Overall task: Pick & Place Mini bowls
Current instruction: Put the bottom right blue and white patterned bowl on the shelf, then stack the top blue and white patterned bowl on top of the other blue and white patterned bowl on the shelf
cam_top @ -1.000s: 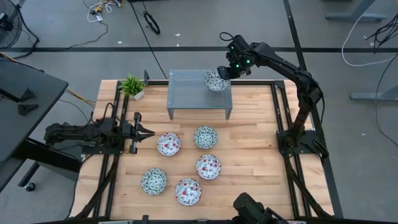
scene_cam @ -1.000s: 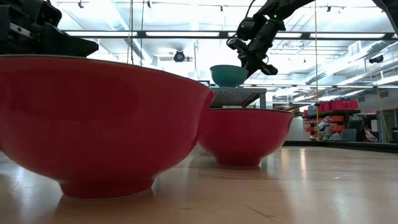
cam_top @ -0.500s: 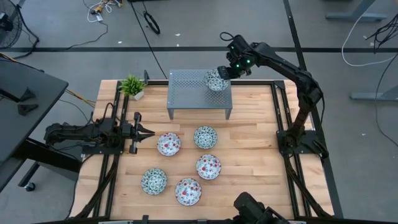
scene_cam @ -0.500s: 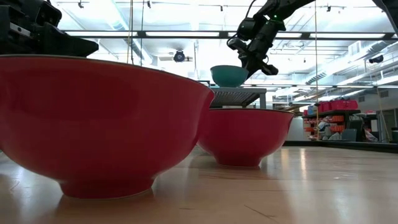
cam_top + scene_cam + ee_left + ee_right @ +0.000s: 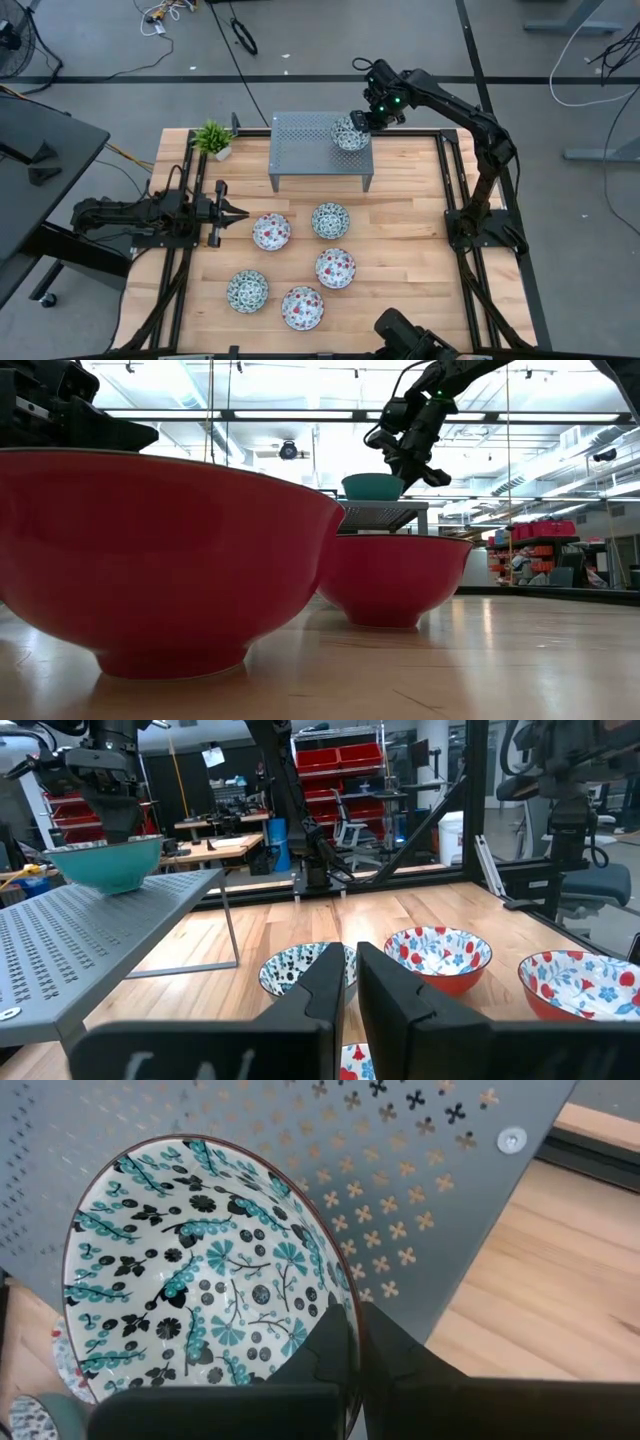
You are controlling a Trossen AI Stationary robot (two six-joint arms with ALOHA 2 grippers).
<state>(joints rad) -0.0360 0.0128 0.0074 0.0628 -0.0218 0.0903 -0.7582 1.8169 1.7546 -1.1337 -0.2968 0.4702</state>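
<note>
Wooden desk (image 5: pixel 400 200) is seen from above, bordered by dark rails, with grey floor and cables beyond it. At the left edge the left gripper (image 5: pixel 237 211) is parked well above the desk, its fingers (image 5: pixel 335 982) drawn together with nothing between them, pointed toward the five mini bowls resting on the wood: a reddish one (image 5: pixel 271 232) just ahead of it, a teal one (image 5: pixel 247 291) and a reddish one (image 5: pixel 302 307) toward the near edge, a teal one (image 5: pixel 330 221) and a reddish one (image 5: pixel 336 268) further right. A small potted plant (image 5: pixel 213 138) stands at the far left corner. Toward the far side the grey perforated stand (image 5: pixel 305 150) is placed, and on its right end the sixth bowl (image 5: pixel 349 132), teal-patterned, is located. In the low view its base appears to be at or just above the stand top; contact cannot be confirmed. The right gripper (image 5: pixel 367 121) is positioned at that bowl's far-right rim, with its fingers (image 5: pixel 335 1350) pinched on the rim wall, one inside and one outside, as the right wrist view indicates. The bowl thus lies inward, toward the stand's middle, from the fingers; being round, it presents no long axis. Judgement: release onto the stand is the step in hand, and the right arm alone is concerned; a clean exit would be up and back, away from the rim.
</note>
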